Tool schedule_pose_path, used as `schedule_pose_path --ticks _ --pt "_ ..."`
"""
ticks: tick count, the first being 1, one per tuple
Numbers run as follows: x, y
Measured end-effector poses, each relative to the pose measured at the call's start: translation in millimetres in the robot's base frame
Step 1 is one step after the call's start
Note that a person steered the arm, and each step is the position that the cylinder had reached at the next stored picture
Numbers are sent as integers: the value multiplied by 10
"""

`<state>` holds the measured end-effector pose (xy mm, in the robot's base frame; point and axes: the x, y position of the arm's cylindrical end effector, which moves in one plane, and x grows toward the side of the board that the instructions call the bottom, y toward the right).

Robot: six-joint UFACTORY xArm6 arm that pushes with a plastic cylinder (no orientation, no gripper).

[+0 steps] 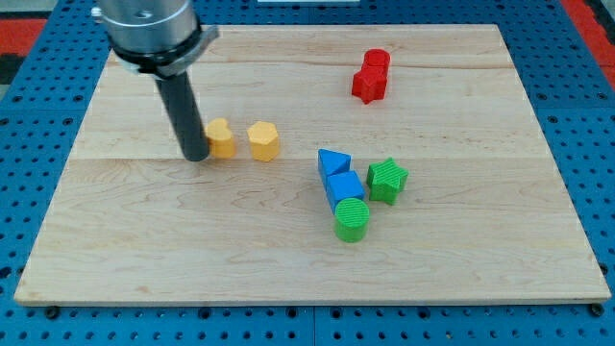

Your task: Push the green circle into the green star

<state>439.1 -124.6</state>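
While the dark rod stands toward the view's left, my tip rests on the wooden surface, touching or almost touching the left side of a yellow block whose shape is partly hidden behind the rod. No pincer is fitted to this arm, so none is in view and I cannot tell any spread or pressed state. Just to the right of that first yellow piece, with a small gap between them, sits a yellow hexagon.

Further right, below the middle of the surface, a tight cluster lies. A blue triangle sits at its top, touching a blue cube just below it. The green circle, a short cylinder, sits at the cluster's bottom, pressed against the lower edge of the blue cube. The green star stands just right of the blue cube, up and to the right of the green circle, near it but apart by a narrow gap. The blue cube crowds the circle's upper left side, while the short path from the circle toward the star shows bare wood.

Near the view's top right, well apart from the rest, two red blocks stand touching; their exact shapes are hard to make out.

My tip is well apart from the green circle, far to its left.
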Motion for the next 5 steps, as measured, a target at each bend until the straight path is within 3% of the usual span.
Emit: schedule_pose_path --ticks 2,3,5 --pt "70 225" --pt "633 358" --pt "1263 1531"
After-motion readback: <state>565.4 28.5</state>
